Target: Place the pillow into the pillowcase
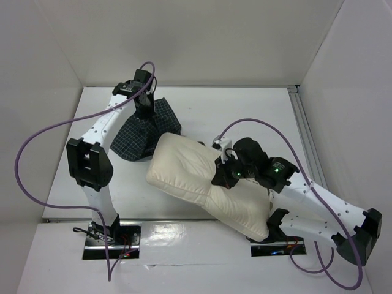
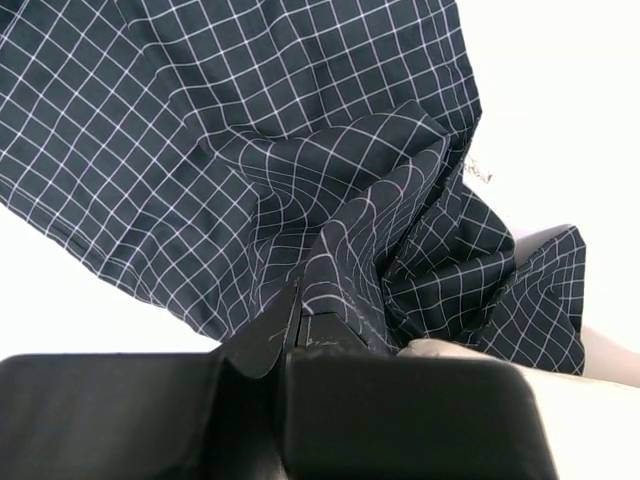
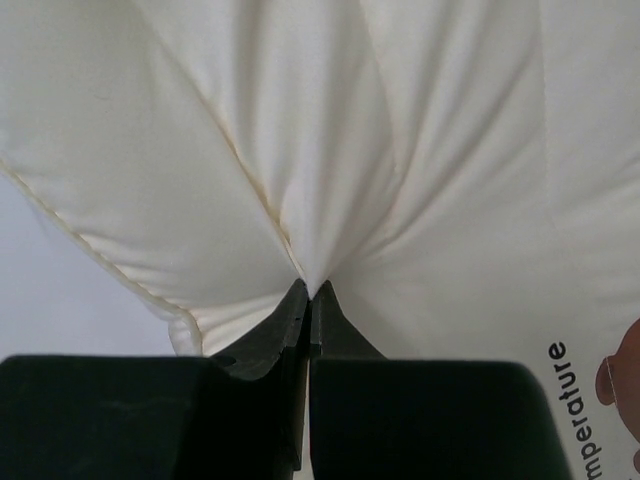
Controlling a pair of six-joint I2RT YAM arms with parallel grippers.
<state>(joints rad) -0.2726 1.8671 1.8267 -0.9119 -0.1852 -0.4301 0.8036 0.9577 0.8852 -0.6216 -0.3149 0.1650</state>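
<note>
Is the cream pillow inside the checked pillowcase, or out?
Out: the plump cream-white pillow is held up uncovered beside the bunched navy grid-checked fabric pillowcase.

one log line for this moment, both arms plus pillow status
left gripper: shut on pillowcase | right gripper: shut on pillow | pillow: held up, not in pillowcase | insertion: not yet done

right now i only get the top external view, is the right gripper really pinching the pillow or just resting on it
observer: pinching; in the right wrist view the right gripper is shut on a fold of the pillow
operator: and the left one
observer: left gripper is shut on a bunched fold of the pillowcase
operator: any print near the right grip
observer: yes, black text and part of a brown bear print, to its right
</note>
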